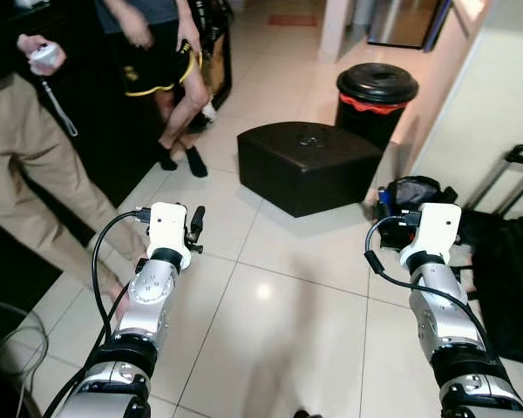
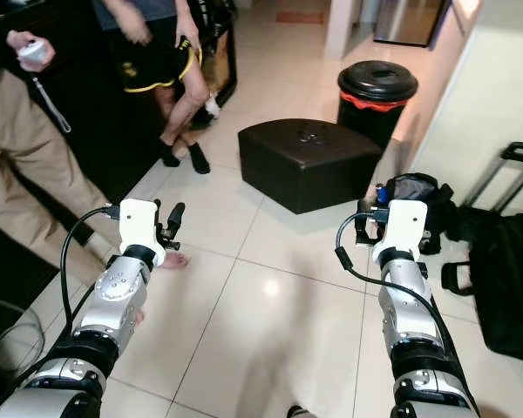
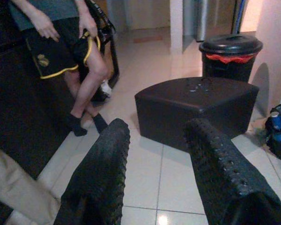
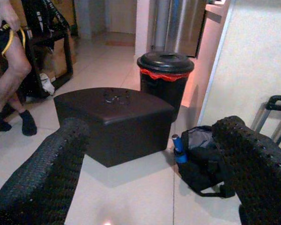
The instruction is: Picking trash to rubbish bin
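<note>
Both silver arms are raised over the glossy white tiled floor [image 1: 270,305], facing the dark brown wedge-shaped leather ottoman [image 1: 309,164]. The left gripper [image 3: 157,173] has its black textured fingers [image 3: 100,173] spread wide with nothing between them, short of the ottoman. The right gripper [image 4: 157,168] is likewise spread and empty. Just behind the ottoman stands the round black rubbish bin with a red liner [image 1: 376,100], lid on. Beside the ottoman, towards the wall, a black backpack [image 4: 201,161] lies on the tiles with a blue bottle [image 4: 178,149] poking out. Beyond the ottoman on the other side, a person in black shorts [image 1: 161,61] stands, and another in beige trousers [image 1: 35,165] holds a white controller [image 1: 44,57].
</note>
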Controlling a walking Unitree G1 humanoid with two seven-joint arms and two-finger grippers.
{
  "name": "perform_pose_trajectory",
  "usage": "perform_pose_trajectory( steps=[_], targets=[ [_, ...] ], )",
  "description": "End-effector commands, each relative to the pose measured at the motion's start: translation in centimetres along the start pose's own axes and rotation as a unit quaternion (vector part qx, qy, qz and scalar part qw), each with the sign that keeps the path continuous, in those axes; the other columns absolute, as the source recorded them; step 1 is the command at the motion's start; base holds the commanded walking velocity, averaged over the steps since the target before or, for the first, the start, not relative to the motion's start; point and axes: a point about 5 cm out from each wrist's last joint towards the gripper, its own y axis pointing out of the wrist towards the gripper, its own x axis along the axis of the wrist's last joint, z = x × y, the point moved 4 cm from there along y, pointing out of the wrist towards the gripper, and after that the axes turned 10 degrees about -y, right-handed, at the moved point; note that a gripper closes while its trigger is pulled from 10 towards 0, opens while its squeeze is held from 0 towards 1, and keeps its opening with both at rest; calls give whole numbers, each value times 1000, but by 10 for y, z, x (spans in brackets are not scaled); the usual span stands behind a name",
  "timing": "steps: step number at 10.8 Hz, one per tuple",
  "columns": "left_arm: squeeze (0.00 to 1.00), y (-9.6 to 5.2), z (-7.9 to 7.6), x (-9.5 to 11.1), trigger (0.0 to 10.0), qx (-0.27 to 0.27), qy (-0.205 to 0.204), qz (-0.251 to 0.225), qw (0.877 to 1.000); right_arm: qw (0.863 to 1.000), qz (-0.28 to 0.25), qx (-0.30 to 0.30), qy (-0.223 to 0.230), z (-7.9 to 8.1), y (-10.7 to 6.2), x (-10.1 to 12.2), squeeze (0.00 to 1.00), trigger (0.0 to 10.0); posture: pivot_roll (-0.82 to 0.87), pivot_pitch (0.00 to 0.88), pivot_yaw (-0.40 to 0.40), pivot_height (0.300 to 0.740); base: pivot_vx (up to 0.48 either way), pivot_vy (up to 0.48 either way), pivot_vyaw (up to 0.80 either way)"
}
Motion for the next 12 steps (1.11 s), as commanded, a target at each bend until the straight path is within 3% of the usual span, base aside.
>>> perform_pose_trajectory(
  steps=[1, 5, 7, 9, 12],
  targets=[
    [0, 2, -2, 7, 10000, -3, 4, -13, 1000, 1000, -5, 4, 3, 2, 2, 3, 0, 10000, -55, 24, 46, 740, 0, 0, -800],
    [0, 2, -3, 7, 10000, -5, -1, -14, 1000, 1000, -4, 7, 5, 5, 2, 2, 0, 10000, -51, 25, 44, 740, 0, 0, -800],
    [0, 2, -4, 7, 10000, -5, 1, -15, 1000, 1000, -3, 9, 4, 5, 2, 2, 0, 10000, -51, 25, 43, 740, 0, 0, 0],
    [0, 3, -5, 6, 10000, -6, 12, -12, 1000, 1000, -2, 9, 3, 5, 2, 2, 0, 10000, -51, 25, 42, 740, 0, -161, -800],
    [0, 2, -3, 6, 10000, 2, -2, -15, 1000, 1000, -2, 11, 2, 6, 2, 2, 0, 10000, -49, 26, 38, 740, 0, -147, -267]
  ],
)
